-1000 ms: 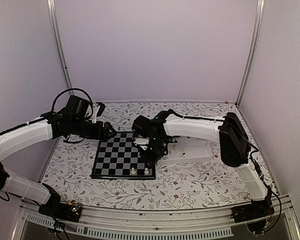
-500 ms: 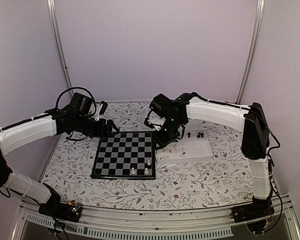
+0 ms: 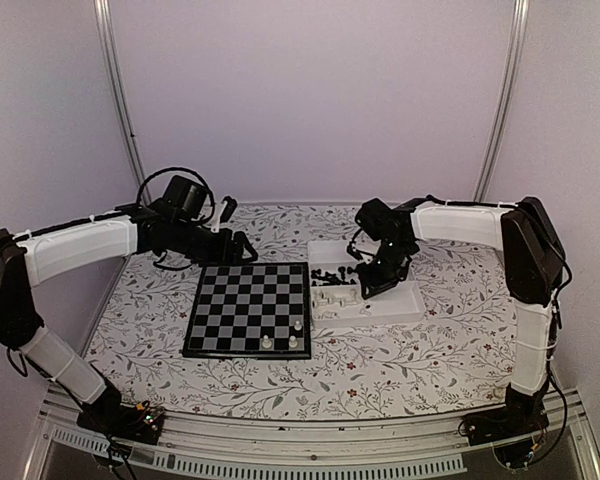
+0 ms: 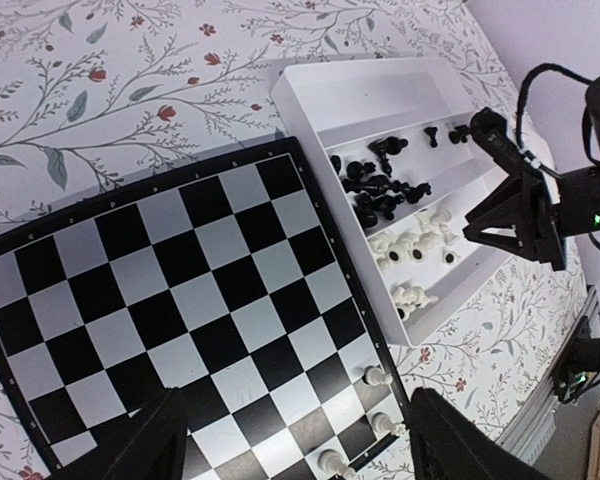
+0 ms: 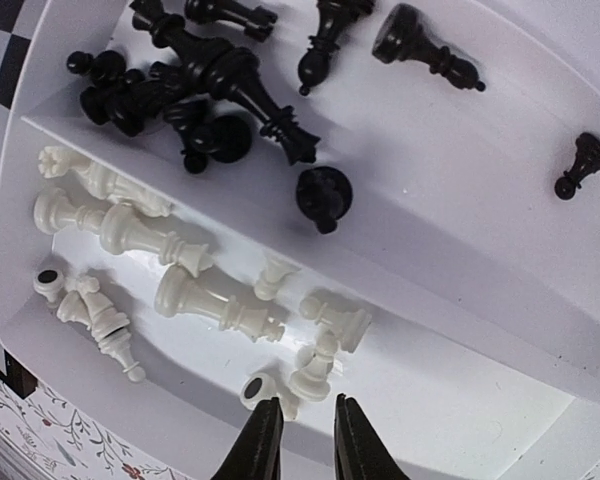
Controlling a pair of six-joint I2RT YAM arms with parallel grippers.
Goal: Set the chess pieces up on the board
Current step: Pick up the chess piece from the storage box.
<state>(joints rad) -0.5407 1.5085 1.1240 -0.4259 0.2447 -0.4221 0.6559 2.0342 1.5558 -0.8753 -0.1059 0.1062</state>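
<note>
The board [image 3: 235, 300] lies flat at the centre-left and fills the lower left of the left wrist view [image 4: 180, 290]. Three white chess pieces [image 3: 292, 342] stand at its near right corner and also show in the left wrist view [image 4: 377, 376]. The other chess pieces lie in the white tray [image 3: 400, 310], black ones [image 5: 210, 80] in the far compartment and white ones [image 5: 210, 300] in the near one. My right gripper [image 5: 302, 440] hangs just above the white pieces, its fingers a narrow gap apart and empty. My left gripper [image 4: 300, 455] is wide open and empty, high over the board's far edge [image 3: 242, 246].
The tray's divider wall [image 5: 460, 250] runs between the two compartments. The tray touches the board's right edge [image 4: 365, 300]. A floral cloth [image 3: 380, 370] covers the table. Walls enclose the left, back and right.
My right gripper has left the board's right edge, where a third white piece now stands, and swung right over the tray. My left arm has shifted right and farther back.
</note>
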